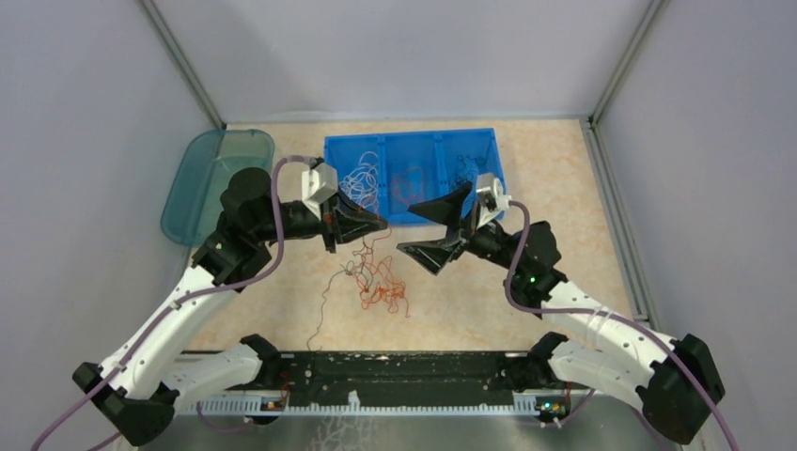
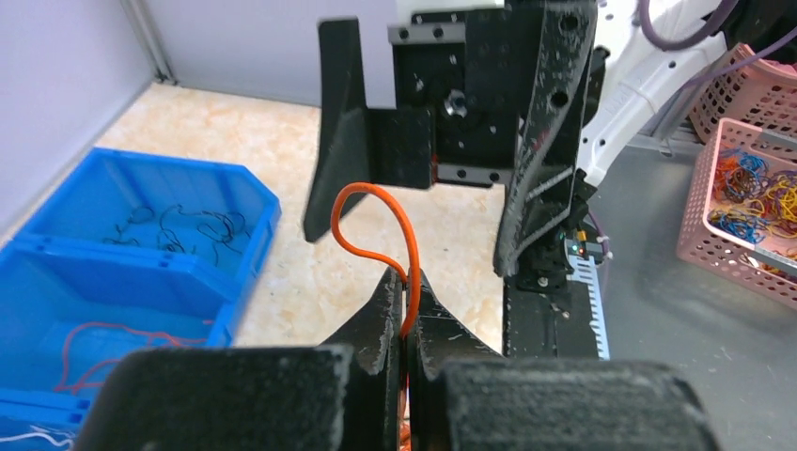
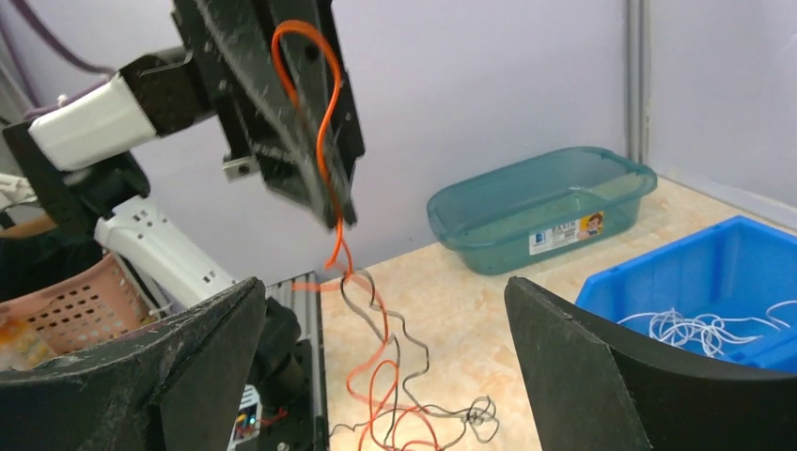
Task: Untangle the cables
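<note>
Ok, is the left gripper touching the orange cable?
Touching. The left wrist view shows the left gripper shut on the orange cable, with the cable's loop rising just above the pinch.

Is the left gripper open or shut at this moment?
Shut. The left gripper clamps the orange cable: its fingers press together, and the cable loops up from between them.

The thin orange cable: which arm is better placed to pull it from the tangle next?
Probably left: the left tool is shut on the thin orange cable, above the tangle. The right tool stands open, empty.
</note>
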Controlling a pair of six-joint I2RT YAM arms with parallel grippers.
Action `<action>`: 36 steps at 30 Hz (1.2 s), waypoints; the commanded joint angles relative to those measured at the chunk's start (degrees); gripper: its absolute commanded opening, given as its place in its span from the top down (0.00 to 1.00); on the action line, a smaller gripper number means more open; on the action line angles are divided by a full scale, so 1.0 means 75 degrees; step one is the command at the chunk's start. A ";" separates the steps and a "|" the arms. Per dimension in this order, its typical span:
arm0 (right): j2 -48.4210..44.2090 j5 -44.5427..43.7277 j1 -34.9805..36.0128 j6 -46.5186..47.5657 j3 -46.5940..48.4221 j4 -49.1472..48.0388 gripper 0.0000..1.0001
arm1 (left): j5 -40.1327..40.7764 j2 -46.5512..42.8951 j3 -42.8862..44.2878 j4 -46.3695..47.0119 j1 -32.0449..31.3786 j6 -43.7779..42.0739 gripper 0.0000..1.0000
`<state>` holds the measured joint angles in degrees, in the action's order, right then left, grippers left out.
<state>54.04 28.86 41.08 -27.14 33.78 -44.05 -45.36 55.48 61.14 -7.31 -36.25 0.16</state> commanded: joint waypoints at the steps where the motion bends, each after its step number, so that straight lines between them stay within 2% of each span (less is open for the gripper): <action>1: -0.0214 0.0561 0.0011 -0.0247 -0.0306 -0.1180 0.02 | 0.0077 -0.0051 0.0447 -0.0085 0.0040 -0.0116 1.00; 8: 0.1171 0.0653 0.0610 -0.0070 0.0546 -0.1759 0.05 | 0.0048 -0.0060 0.0534 0.0038 0.0038 0.0125 1.00; 12: 0.1879 0.0476 0.0881 -0.0235 0.0828 -0.2613 0.07 | 0.0009 -0.0071 0.0577 0.0043 0.0040 0.0191 1.00; 16: 0.2471 -0.0039 0.1019 -0.0477 0.0876 -0.3478 0.10 | -0.0060 -0.0092 0.0549 0.0022 0.0031 0.0275 1.00; 20: 0.2985 -0.0833 0.1253 -0.0312 0.0979 -0.3675 0.14 | -0.0155 -0.0062 0.0629 0.0178 0.0040 0.0526 1.00; 25: 0.3603 -0.1297 0.1473 -0.0166 0.1173 -0.4015 0.20 | -0.0307 0.0024 0.0784 0.0274 0.0039 0.0795 1.00; 30: 0.3952 -0.1589 0.1502 -0.0232 0.0990 -0.4134 0.34 | -0.0377 0.0077 0.1045 0.0410 0.0040 0.1016 1.00; 36: 0.4402 -0.1501 0.1536 -0.0452 0.0387 -0.4698 0.40 | -0.0214 0.0244 0.1973 0.0327 0.0034 0.0613 1.00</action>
<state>85.38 18.37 51.94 -29.43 39.29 -72.71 -46.74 56.90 70.04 -6.46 -36.23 6.22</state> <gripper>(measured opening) 0.615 0.014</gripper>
